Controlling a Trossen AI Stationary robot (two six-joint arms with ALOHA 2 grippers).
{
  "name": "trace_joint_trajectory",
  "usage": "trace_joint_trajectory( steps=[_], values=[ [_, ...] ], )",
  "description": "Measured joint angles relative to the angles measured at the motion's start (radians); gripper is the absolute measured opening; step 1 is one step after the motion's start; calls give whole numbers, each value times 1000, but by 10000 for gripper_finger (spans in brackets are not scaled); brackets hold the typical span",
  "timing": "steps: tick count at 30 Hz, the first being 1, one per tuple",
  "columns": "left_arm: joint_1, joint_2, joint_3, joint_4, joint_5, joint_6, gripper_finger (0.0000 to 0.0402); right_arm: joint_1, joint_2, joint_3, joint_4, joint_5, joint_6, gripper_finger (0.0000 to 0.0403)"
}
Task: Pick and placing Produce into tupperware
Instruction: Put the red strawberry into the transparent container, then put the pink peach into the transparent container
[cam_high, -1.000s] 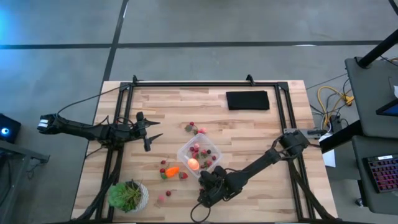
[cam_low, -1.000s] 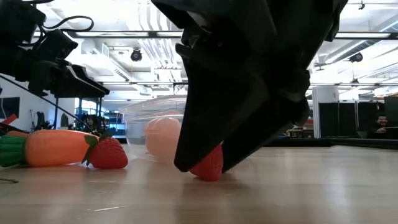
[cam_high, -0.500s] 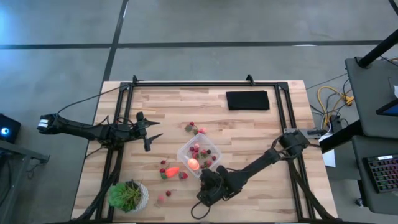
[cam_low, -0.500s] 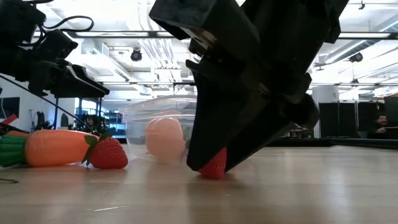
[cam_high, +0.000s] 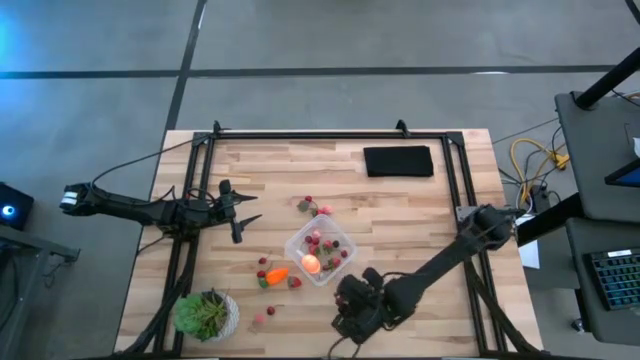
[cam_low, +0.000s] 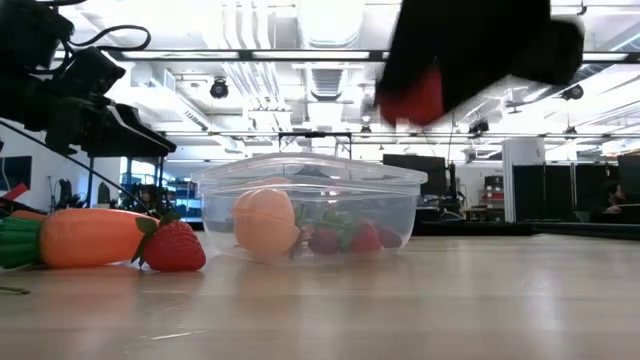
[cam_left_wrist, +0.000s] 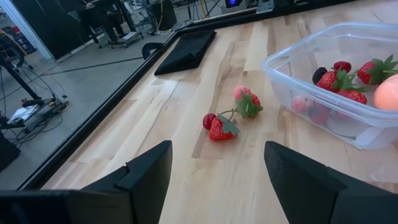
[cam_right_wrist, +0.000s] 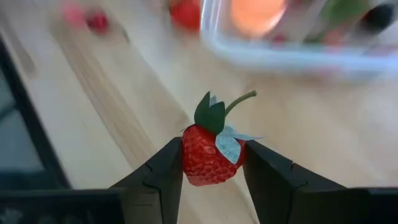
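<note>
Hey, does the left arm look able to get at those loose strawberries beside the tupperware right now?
Probably yes. The left pincer is open and empty, facing the loose strawberries across bare wooden table. Nothing lies between; the tupperware sits beside them, and the right pincer is across the table.

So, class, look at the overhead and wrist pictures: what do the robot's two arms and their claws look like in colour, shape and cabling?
Both arms are dark, nearly black, built of slim jointed segments. The left arm has a pale end piece at its outer end and a thin black cable trailing off it. The right arm is thicker at its joints. The left claw and the right claw each have two flat, matte black fingers with angled faces.
</note>
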Motion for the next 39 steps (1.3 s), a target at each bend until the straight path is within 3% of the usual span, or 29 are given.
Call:
trace_joint_trajectory(
  steps=[4, 7, 13, 19, 25, 31, 35, 39],
  values=[
    [0, 2, 0, 0, 0, 0, 242, -14, -72, 2, -93, 161, 57, 144],
    [0, 2, 0, -1, 0, 0, 242, -73, -96, -5, -119, 215, 12, 144],
    [0, 2, 0, 0, 0, 0, 242, -226, -89, -6, -30, 142, -241, 153],
    [0, 6, 0, 0, 0, 0, 242, -311, -79, -6, -18, 100, -352, 198],
    [0, 11, 0, -1, 0, 0, 242, -324, -79, -3, -16, 0, -431, 245],
    [0, 11, 0, 0, 0, 0, 242, -238, -79, 7, -2, 40, -665, 249],
    [0, 11, 0, 0, 0, 0, 242, -228, -79, -1, -44, 59, -688, 240],
    [0, 11, 0, 0, 0, 0, 242, -228, -83, -2, -72, 58, -542, 231]
  ],
)
